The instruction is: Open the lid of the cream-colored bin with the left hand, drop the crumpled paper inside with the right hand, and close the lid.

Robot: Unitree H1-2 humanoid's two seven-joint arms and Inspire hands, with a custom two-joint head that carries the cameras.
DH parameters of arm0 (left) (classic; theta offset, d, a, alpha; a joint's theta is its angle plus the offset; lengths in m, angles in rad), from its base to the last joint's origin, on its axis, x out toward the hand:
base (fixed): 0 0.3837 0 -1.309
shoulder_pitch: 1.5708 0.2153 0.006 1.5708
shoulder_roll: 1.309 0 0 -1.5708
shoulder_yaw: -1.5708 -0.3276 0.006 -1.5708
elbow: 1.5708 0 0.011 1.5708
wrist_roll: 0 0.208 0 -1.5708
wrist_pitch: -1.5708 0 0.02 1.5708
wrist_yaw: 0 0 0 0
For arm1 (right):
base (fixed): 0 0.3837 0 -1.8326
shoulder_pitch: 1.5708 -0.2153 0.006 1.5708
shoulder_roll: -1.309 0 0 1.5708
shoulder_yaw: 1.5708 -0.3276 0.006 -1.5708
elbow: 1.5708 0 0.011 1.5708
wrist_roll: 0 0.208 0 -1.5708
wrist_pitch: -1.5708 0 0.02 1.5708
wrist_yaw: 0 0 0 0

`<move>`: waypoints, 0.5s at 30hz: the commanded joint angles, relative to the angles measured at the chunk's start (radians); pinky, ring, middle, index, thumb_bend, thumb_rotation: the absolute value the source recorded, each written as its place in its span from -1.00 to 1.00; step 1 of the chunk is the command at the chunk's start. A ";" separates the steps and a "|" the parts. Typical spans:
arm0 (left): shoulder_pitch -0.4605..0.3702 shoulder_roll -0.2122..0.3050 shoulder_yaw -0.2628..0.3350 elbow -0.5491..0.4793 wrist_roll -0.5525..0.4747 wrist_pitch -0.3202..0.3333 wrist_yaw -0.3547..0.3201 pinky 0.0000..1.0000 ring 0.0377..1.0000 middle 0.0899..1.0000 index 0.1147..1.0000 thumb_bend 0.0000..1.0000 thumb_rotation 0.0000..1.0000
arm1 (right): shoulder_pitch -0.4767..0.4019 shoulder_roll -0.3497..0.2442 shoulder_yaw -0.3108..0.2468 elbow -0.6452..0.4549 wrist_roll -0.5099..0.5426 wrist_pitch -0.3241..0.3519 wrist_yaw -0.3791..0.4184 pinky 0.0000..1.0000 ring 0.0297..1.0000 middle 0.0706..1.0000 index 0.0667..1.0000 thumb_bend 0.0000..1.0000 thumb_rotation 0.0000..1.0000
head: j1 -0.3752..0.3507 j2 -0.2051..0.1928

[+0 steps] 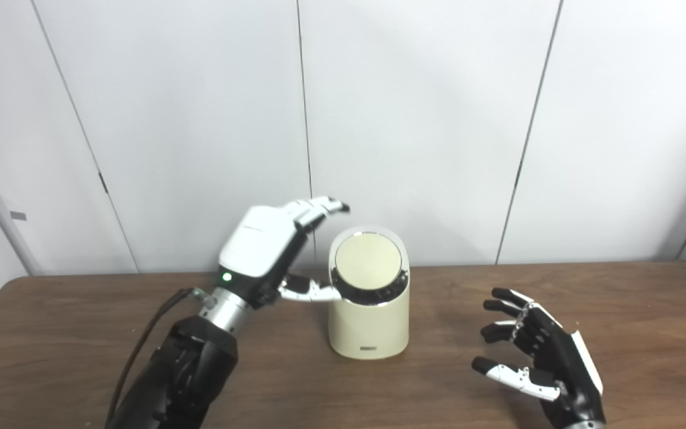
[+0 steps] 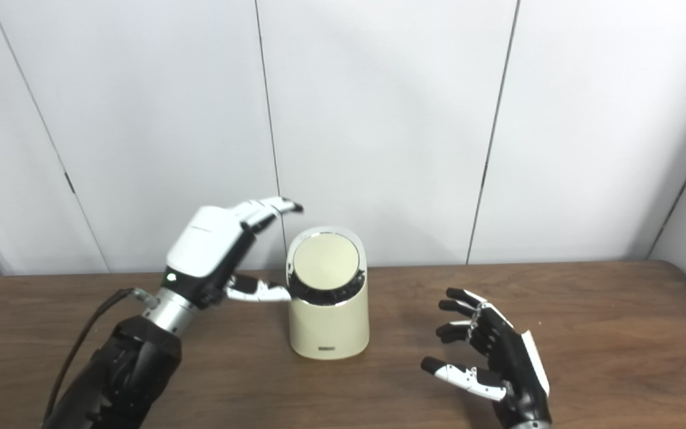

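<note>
On the brown wood-grain table (image 1: 646, 310), just to the right of the left hand (image 1: 271, 247), stands the small cream-coloured plastic bin with rounded sides (image 1: 369, 328). Its round cream lid (image 1: 368, 261), set in a shiny dark ring, is tilted toward the cameras and lies flush in its seat, shut. The left hand is raised beside the bin's upper part with its white back turned up; its fingers (image 1: 319, 210) are close together and reach over toward the bin's top rear edge without clearly touching it, while the thumb (image 1: 310, 292) stretches across to the ring at the lid's left rim, tip at or against it. Whether there is real contact there cannot be made out. This hand holds nothing.

Well to the right of the bin, near the front edge of the table, the right hand (image 2: 492, 351) hovers palm inward, fingers apart and loosely curled, empty. Its wrist is cut off by the bottom edge of both views, as is the lower part of the left arm's black forearm (image 1: 176, 375).

Crumpled paper shows in neither view; whether it sits inside the closed bin cannot be told. A small dark label (image 1: 369, 349) at the bin's base is too small to read. Behind the table rises a plain white panelled wall (image 1: 426, 107).
</note>
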 commanded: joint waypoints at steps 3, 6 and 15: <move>0.011 -0.047 0.061 -0.037 -0.182 0.020 -0.013 0.28 0.63 0.70 0.75 0.72 -0.23 | -0.032 -0.014 -0.009 -0.028 0.003 -0.026 -0.006 0.04 0.09 0.41 0.47 0.44 -0.98 | 0.000 0.001; 0.061 -0.089 0.100 -0.067 -0.334 0.067 -0.062 0.34 0.64 0.68 0.72 0.71 -0.30 | -0.033 -0.017 -0.008 -0.025 0.006 -0.031 0.000 0.04 0.10 0.42 0.48 0.43 -0.99 | 0.002 0.001; 0.228 -0.170 0.192 -0.148 -0.676 0.172 -0.139 0.31 0.53 0.65 0.76 0.69 -0.10 | -0.038 -0.015 -0.009 -0.015 0.018 -0.033 0.002 0.10 0.09 0.38 0.45 0.46 -1.00 | 0.010 -0.002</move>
